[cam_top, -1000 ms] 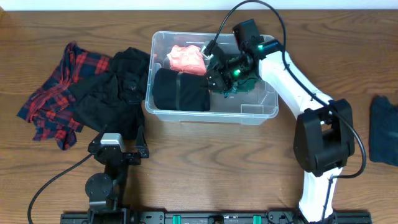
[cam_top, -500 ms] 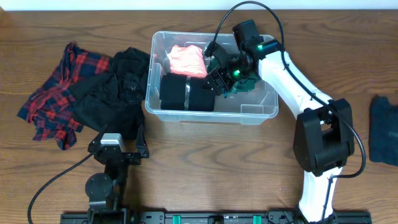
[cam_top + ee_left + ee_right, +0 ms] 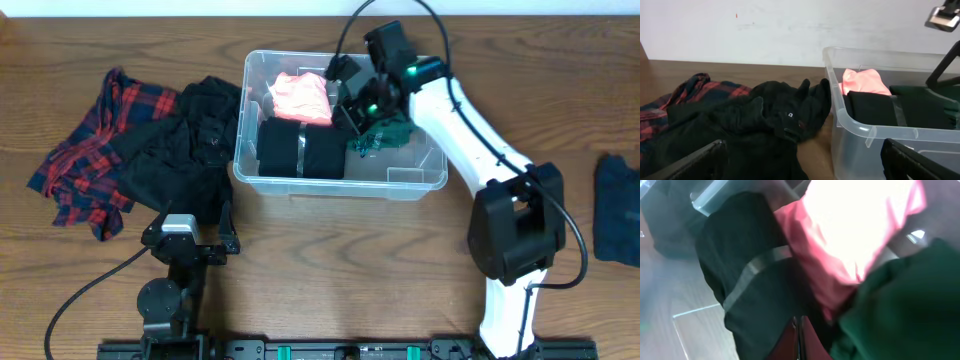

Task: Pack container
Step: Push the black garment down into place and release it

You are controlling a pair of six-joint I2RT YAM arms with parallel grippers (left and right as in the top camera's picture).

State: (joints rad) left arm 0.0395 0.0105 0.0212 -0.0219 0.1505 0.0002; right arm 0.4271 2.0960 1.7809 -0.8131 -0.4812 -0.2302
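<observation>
Since the last frame my right gripper [image 3: 348, 100] has drawn back from the folded black garment [image 3: 300, 148] toward the far wall of the container [image 3: 400, 186], which stands on the table [image 3: 350, 265]. Its fingers [image 3: 790, 342] look pressed together on nothing, though that wrist view is blurred. Inside the container lie the black garment, a pink garment [image 3: 300, 95] and a green garment [image 3: 388, 135]. Near the container's front-left corner my left gripper [image 3: 803, 150] sits spread wide. Left of the container lie a black clothes heap [image 3: 185, 150] and a plaid shirt [image 3: 80, 160].
</observation>
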